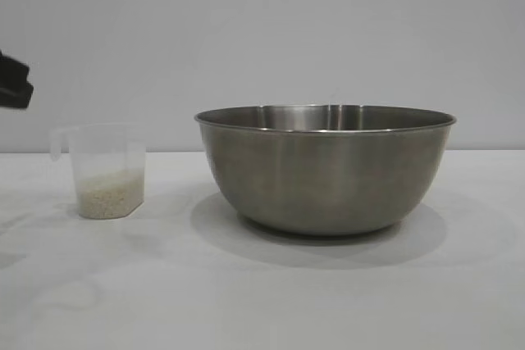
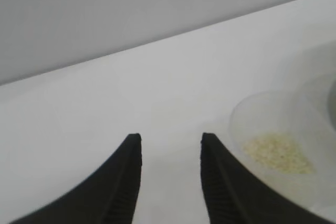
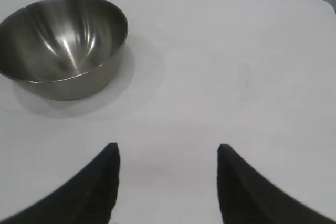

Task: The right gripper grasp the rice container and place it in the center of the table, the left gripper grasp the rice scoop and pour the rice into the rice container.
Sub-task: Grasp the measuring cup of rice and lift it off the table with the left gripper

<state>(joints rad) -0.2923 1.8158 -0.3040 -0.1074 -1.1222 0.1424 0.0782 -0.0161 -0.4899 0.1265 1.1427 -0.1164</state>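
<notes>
Steel stands out in the exterior view: the rice container [image 1: 325,168] sits upright on the table [image 1: 262,301], roughly mid-table and a little toward my right side, its thin rim level. Beside it toward my left, apart from it and not touching, stands the rice scoop [image 1: 104,171], upright, with the rice [image 1: 109,194] lying as a pale layer in its lower part and its handle turned away from the bowl.

That view shows almost nothing of my arms. Only a dark piece of my left arm [image 1: 15,81] pokes in at the frame's left edge, above the scoop and clear of it; my right arm does not appear there at all.

My wrist cameras fill that gap. My left gripper [image 2: 171,145] hangs over bare table with its two pointed fingers [image 2: 126,182] spread apart and nothing between them. The scoop [image 2: 278,145] lies just off to one side of those fingers, and from here I look down into its open mouth onto the grains [image 2: 278,153], which the exterior view shows only through the wall.

My right gripper [image 3: 168,153] is likewise released, fingers [image 3: 105,187] wide, holding nothing, over bare table. The bowl [image 3: 63,45] sits well apart from it, near a far edge of the table, and this view shows its shiny interior. A rounded table corner [image 3: 328,4] shows too.
</notes>
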